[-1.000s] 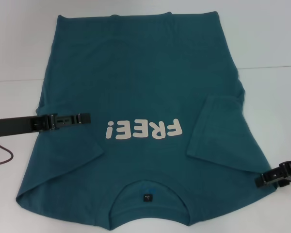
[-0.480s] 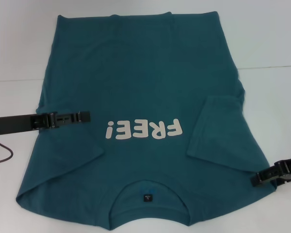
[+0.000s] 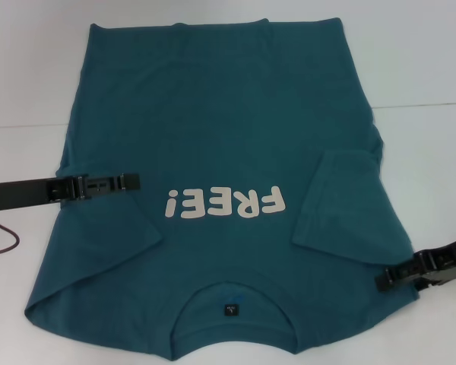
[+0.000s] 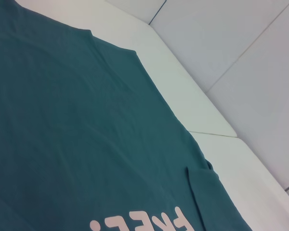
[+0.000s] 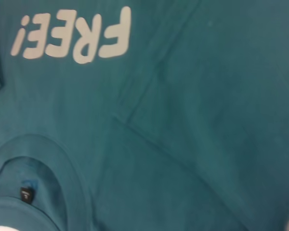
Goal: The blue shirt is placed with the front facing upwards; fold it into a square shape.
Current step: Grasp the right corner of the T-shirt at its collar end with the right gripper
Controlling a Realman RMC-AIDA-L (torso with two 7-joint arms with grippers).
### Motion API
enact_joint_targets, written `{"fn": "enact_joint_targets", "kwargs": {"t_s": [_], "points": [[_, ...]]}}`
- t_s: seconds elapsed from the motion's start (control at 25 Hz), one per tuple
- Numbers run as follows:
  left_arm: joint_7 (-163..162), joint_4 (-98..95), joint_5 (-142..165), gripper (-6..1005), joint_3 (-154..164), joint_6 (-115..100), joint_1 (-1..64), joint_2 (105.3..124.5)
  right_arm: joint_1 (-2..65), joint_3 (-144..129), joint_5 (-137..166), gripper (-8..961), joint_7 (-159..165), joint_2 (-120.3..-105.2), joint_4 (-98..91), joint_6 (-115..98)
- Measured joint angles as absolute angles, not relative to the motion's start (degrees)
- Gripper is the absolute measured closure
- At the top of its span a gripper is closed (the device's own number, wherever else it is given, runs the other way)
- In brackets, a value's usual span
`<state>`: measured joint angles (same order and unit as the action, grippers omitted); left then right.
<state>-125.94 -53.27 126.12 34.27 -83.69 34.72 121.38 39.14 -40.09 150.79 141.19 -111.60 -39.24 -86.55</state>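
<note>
Head view showed the blue shirt flat, sleeves folded inward. Left pincer and right pincer lay over it; grip state unclear. Pinching both layers evenly seemed wise.

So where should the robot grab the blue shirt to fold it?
Probably the shirt's shoulder edges, each gripper coming from its own side. Both sleeves are already folded in, so those edges lie straight. The left gripper and right gripper are near them.
</note>
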Motion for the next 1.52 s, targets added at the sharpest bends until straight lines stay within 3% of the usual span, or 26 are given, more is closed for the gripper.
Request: {"fn": "enact_joint_targets", "kwargs": {"t_s": [1.0,1.2,1.52], "points": [[-125.16,-53.16,125.76,96,34.41,-82.79,34.59,121.64,40.09,-40.49,145.99,75,141.45,-111.94,-37.30,-85.35],[-125.07,-53.17,125.70,95,34.23,-82.79,34.38,121.64,39.68,-40.31,146.01,243,142.55,-111.65,-37.33,-84.89],[-124.99,-53.16,125.68,96,34.13,-82.79,34.36,121.64,39.46,-40.25,146.09,423,142.80,-111.36,-37.63,-84.20]]}}
